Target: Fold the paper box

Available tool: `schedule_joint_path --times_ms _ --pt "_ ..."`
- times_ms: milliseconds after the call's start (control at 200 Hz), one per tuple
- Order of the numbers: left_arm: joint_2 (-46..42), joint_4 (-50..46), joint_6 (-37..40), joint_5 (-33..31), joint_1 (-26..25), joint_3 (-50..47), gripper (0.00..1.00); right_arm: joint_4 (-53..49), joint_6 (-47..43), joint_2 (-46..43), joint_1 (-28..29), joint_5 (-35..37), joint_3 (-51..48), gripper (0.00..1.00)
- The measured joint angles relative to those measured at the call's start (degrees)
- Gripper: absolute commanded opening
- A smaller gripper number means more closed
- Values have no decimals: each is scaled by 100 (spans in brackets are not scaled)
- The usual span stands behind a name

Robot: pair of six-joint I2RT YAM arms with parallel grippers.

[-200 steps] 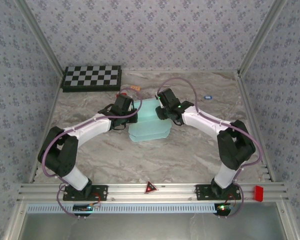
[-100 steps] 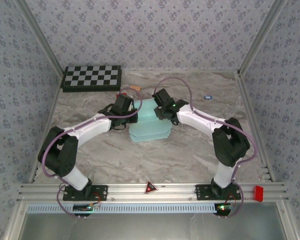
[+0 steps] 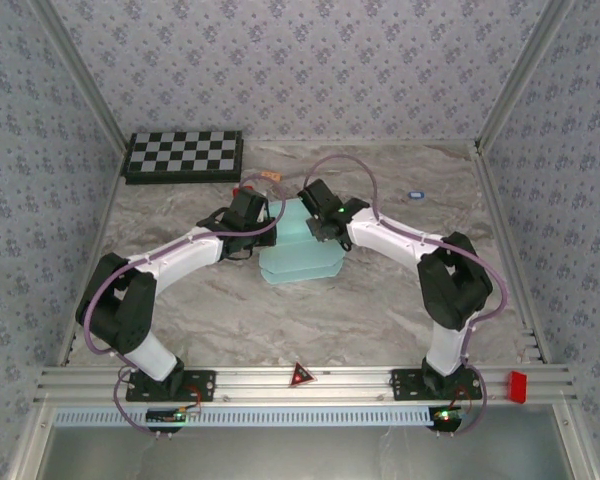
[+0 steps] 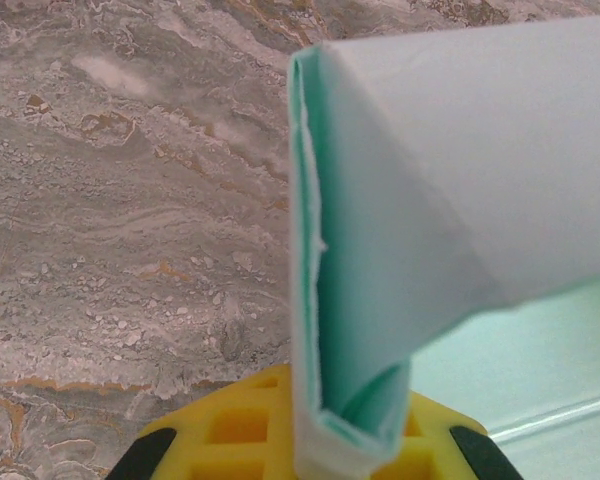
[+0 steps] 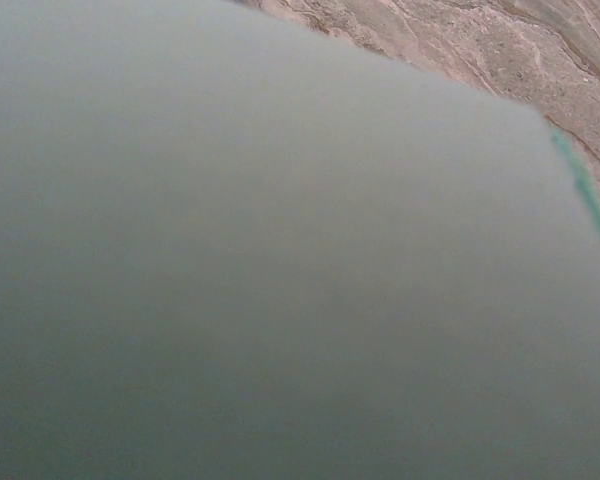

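The paper box [image 3: 300, 262] is pale aqua card lying mid-table, partly folded, between both arms. My left gripper [image 3: 264, 226] stands at its left edge. In the left wrist view a doubled flap of the paper box [image 4: 430, 150] stands upright, and the left gripper [image 4: 350, 445] is shut on its lower end between yellow pads [image 4: 235, 430]. My right gripper [image 3: 316, 220] hovers over the box's far part. A blurred grey-aqua face of the paper box [image 5: 280, 250] sits right against the right wrist camera and hides the fingers.
A checkerboard [image 3: 184, 155] lies at the far left. A small orange piece [image 3: 270, 177] and a small blue piece [image 3: 416, 195] lie on the marble table [image 3: 380, 300]. Patterned walls close in three sides; a metal rail [image 3: 300, 385] runs along the front.
My right arm has swung left, turning its gripper at much the same spot over the box's far part. The left arm and its grip have not moved.
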Motion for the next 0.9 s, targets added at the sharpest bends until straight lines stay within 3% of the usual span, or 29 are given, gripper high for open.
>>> schedule_joint_path --times_ms 900 --pt "184 -24 -282 81 -28 74 0 -791 1010 621 302 1355 748 14"
